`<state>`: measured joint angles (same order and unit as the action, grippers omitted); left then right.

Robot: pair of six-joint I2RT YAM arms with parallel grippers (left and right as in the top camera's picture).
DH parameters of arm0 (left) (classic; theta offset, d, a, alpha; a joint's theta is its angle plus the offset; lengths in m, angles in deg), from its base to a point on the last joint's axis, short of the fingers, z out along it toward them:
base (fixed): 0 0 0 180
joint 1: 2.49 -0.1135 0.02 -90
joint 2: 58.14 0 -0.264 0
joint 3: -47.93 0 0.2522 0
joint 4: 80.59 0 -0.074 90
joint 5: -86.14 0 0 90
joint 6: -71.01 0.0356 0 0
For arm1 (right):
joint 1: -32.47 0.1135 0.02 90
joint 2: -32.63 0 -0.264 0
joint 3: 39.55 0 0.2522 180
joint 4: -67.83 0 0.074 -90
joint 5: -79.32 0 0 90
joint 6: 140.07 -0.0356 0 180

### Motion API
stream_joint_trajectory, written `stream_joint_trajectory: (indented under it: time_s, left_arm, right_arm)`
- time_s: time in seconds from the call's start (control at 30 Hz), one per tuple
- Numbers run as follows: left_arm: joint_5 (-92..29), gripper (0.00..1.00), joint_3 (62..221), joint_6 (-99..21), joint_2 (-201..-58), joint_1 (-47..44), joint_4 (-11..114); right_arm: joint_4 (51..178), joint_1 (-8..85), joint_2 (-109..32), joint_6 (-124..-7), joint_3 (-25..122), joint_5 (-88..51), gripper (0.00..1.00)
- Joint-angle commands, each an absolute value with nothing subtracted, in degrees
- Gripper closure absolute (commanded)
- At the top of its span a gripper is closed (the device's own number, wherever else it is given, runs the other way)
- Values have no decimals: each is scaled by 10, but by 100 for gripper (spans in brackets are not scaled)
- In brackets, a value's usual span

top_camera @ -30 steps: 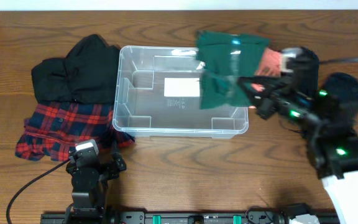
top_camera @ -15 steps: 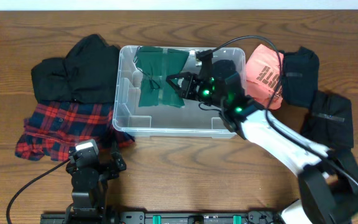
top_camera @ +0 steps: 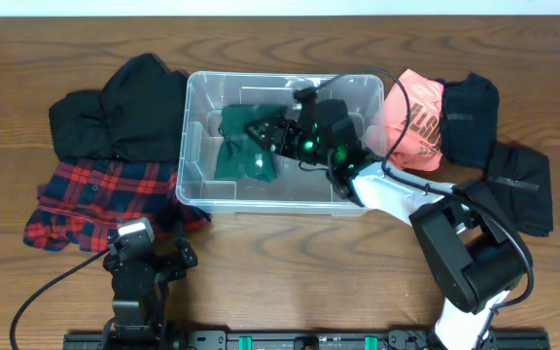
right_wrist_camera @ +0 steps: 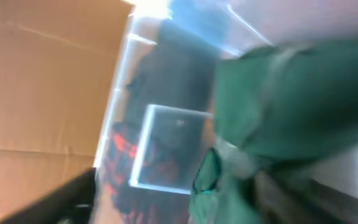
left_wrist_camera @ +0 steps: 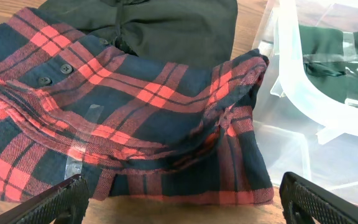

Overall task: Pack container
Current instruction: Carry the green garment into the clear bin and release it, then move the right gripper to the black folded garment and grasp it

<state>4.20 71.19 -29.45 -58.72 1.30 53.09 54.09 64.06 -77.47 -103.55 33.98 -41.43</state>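
Right gripper (top_camera: 268, 131) is down inside the container (top_camera: 194, 136), and in the blurred wrist view its two dark fingers (right_wrist_camera: 67, 199) stand wide apart, so the jaws are open. The green garment (top_camera: 246, 156) lies crumpled just ahead of and below the fingertips, on the container floor. Whether a finger touches the cloth, the blur won't say. Beyond the cloth, the clear far wall of the bin shows through, with red-and-black plaid visible behind it.

Out from that gripper, the right arm reaches back over the container's near-right corner. Behind it, outside the bin, sits a coral garment with dark print (top_camera: 416, 117), then a dark folded piece (top_camera: 470, 112), and another dark piece (top_camera: 518, 185) farther out.

Over to the left gripper (left_wrist_camera: 182, 186): jaws spread wide, nothing between them, hanging low over the wooden table (top_camera: 290, 262). Right in front of it lies the red-and-navy plaid shirt (left_wrist_camera: 135, 112), its hem touching the container's outer wall to the gripper's right. Past the shirt sits a black garment (left_wrist_camera: 166, 25), also against the bin's side.
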Motion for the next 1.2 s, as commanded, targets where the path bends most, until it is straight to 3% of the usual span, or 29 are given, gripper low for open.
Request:
stream_joint_trajectory:
  time_s: [0.0, 0.3, 0.57, 0.73, 0.87, 1.17]
  left_arm:
    - [45, 2, 703, -291, -584, 10, 532]
    - [45, 2, 703, -291, -584, 10, 532]
    - [45, 2, 703, -291, -584, 10, 532]
    - [45, 2, 703, -291, -584, 10, 532]
    - [45, 2, 703, -291, -584, 10, 532]
    - [45, 2, 703, -291, -584, 10, 532]
  right_arm:
    - [585, 618, -704, -932, 363, -466, 1]
    - [955, 485, -455, -808, 364, -343, 1]
    - [1184, 217, -302, -730, 364, -289, 1]
    - [1252, 27, -343, -693, 362, -291, 1]
    - [1261, -70, -420, -677, 362, -298, 1]
    - [1237, -162, -593, -643, 362, -302, 2]
